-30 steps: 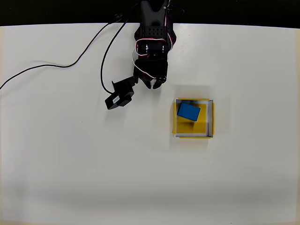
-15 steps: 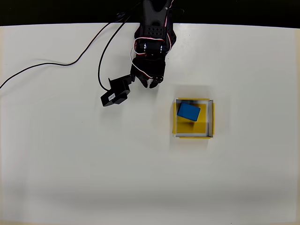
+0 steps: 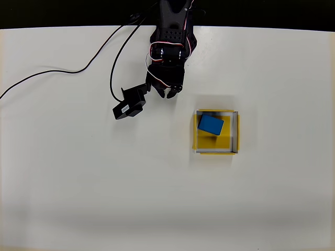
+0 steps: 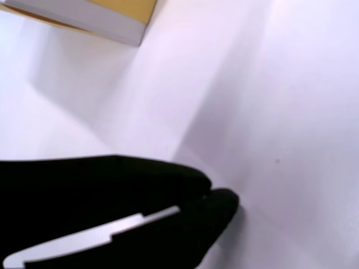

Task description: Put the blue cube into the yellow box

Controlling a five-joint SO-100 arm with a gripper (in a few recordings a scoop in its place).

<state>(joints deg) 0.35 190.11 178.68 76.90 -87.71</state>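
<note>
Wide white bench (image 3: 78,183), bare but for a black cable (image 3: 68,73) trailing off to the left edge in the overhead view. Black arm (image 3: 170,36) reaching down from the top edge, a small black camera block (image 3: 129,105) jutting out at its lower left. Claw (image 3: 168,92) empty, well apart from the box (image 3: 234,132), which lies down and to the right of it in the overhead view; nothing between the two but bare bench. In the wrist view, claw (image 4: 216,203) with fingertips together or very nearly so, gripping nothing, just over bare bench, and a corner of the box (image 4: 95,19) off at the upper left. Box square and shallow, yellow floor, thin walls with pale rims, sides roughly in line with the bench edges. Cube (image 3: 211,124) inside the box, in its upper-left part, close to those walls, turned slightly against them; yellow floor bare to the right and below. Bright blue, matte, plain faces, roughly half the box's width. Whether flat on the floor or propped on a wall: cannot tell from above. By the look of it, task done; likely nothing left beyond drawing the arm clear, away from the box.
</note>
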